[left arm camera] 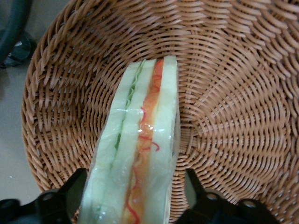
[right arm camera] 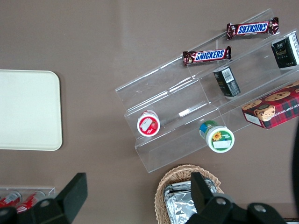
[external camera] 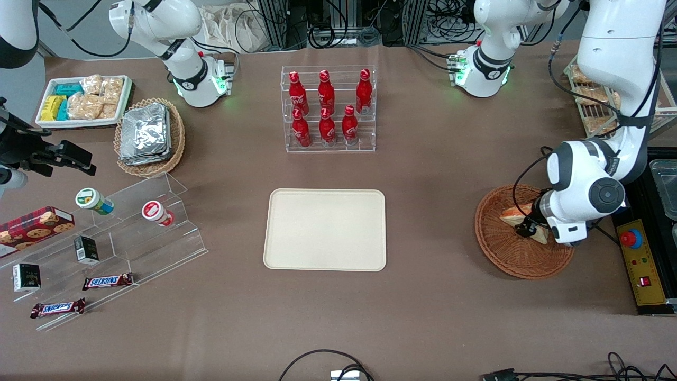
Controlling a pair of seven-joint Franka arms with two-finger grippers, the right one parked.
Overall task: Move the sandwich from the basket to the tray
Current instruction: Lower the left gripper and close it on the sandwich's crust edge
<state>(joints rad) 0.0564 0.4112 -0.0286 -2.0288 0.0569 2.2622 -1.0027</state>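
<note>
The sandwich (external camera: pixel 512 213) lies in the reddish-brown wicker basket (external camera: pixel 508 264) toward the working arm's end of the table. In the left wrist view the sandwich (left arm camera: pixel 140 140) shows pale bread with orange-red and green filling under clear wrap, resting on the basket (left arm camera: pixel 233 93) floor. My gripper (external camera: pixel 526 227) is down inside the basket, open, with one finger on each side of the wedge. A black finger (left arm camera: pixel 70 196) sits close to one face, while a strip of wicker shows between the wedge and the second finger; gripper (left arm camera: pixel 134 186). The cream tray (external camera: pixel 325 230) lies bare at mid-table.
A clear rack of red bottles (external camera: pixel 328 108) stands farther from the front camera than the tray. A yellow control box with a red button (external camera: pixel 637 259) sits beside the basket. A tan basket of foil packets (external camera: pixel 148 135), a white snack tray (external camera: pixel 82 100) and acrylic steps (external camera: pixel 121 238) occupy the parked arm's end.
</note>
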